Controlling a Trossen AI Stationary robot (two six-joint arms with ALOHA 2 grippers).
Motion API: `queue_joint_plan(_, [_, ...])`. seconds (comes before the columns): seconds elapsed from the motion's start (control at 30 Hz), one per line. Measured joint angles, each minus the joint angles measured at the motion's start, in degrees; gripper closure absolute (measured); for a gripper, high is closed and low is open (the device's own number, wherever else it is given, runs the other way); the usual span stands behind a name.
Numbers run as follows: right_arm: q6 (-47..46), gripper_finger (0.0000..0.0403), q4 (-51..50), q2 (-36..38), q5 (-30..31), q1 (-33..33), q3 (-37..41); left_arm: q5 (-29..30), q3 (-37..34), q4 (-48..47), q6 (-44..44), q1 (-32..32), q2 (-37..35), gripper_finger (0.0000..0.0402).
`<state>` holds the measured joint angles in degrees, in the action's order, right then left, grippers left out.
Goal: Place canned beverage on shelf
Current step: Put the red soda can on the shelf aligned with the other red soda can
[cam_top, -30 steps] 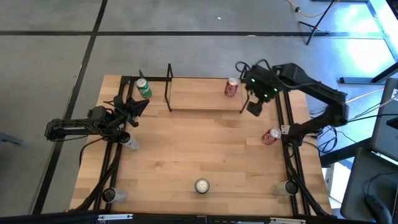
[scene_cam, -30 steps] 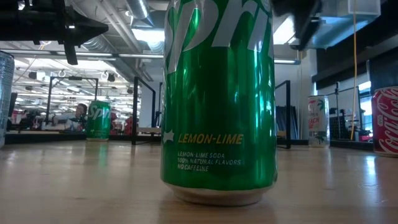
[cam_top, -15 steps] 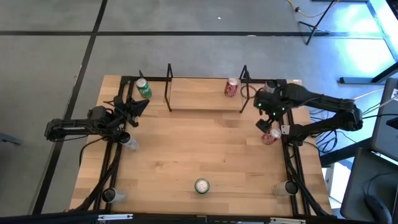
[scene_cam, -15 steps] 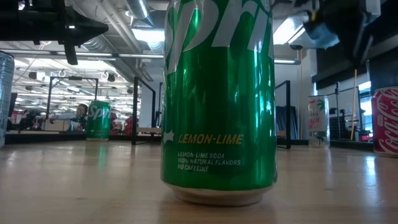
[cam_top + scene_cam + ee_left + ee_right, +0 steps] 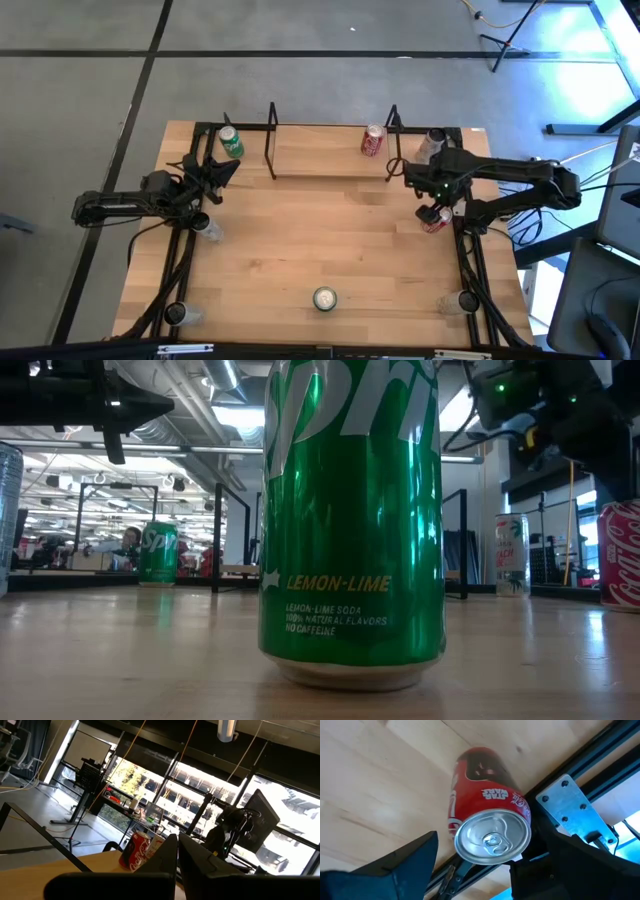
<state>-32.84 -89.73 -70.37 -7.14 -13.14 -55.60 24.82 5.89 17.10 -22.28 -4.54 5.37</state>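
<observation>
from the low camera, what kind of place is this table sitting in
Probably a robotics lab or workshop in an open industrial hall: exposed ceiling ducts over rows of benches, a person at one bench, and camera tripods on the bare concrete floor.

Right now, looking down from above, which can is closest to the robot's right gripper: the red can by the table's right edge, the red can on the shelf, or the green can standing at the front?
1. Red can by the right edge, just under the right gripper.
2. Red can on the shelf, at the shelf's right end.
3. Green can at the front, near the table's front middle.
</observation>
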Motion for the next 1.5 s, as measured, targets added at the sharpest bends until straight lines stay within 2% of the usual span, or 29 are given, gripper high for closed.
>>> queue_joint_plan(0.37, [0.3, 0.0049, 7.5, 0.0, -2.3, 0.0, 7.5, 0.0, 0.0, 0.0, 0.0, 0.0, 0.0, 0.0392])
queue_joint_plan(0.43, [0.4, 0.0071, 7.5, 0.0, -2.5, 0.0, 8.2, 0.0, 0.0, 0.0, 0.0, 0.0, 0.0, 0.0392])
queue_joint_plan(0.53, [1.2, 0.0130, 6.1, 0.0, -3.6, 0.0, 8.1, 0.0, 0.0, 0.0, 0.0, 0.0, 0.0, 0.0392])
queue_joint_plan(0.6, [2.2, 0.0143, 4.3, -0.1, -4.0, 0.0, 6.6, 0.0, 0.0, 0.0, 0.0, 0.0, 0.0, 0.0392])
queue_joint_plan(0.73, [6.3, 0.0143, 4.2, -0.1, -4.6, 0.1, -1.2, 0.0, 0.0, 0.0, 0.0, 0.0, 0.0, 0.0392])
queue_joint_plan(0.83, [10.0, 0.0143, 6.8, -0.4, -5.9, 0.1, -10.0, 0.0, 0.0, 0.0, 0.0, 0.0, 0.0, 0.0392])
queue_joint_plan(0.97, [15.3, 0.0143, 12.2, -3.6, -4.5, 0.1, -23.2, 0.0, 0.0, 0.0, 0.0, 0.0, 0.0, 0.0392])
queue_joint_plan(1.07, [20.6, 0.0143, 11.8, -9.0, 0.9, 0.1, -33.4, 0.0, 0.0, 0.0, 0.0, 0.0, 0.0, 0.0392])
queue_joint_plan(1.3, [36.1, 0.0143, 1.0, -26.6, 12.6, -0.9, -53.6, 0.0, 0.0, 0.0, 0.0, 0.0, 0.0, 0.0392])
queue_joint_plan(1.37, [39.2, 0.0143, -0.9, -31.5, 15.1, -1.4, -56.9, 0.0, 0.0, 0.0, 0.0, 0.0, 0.0, 0.0392])
queue_joint_plan(1.5, [43.7, 0.0143, 0.0, -38.6, 16.8, -2.6, -58.2, 0.0, 0.0, -0.4, 0.0, 0.0, 0.0, 0.0392])
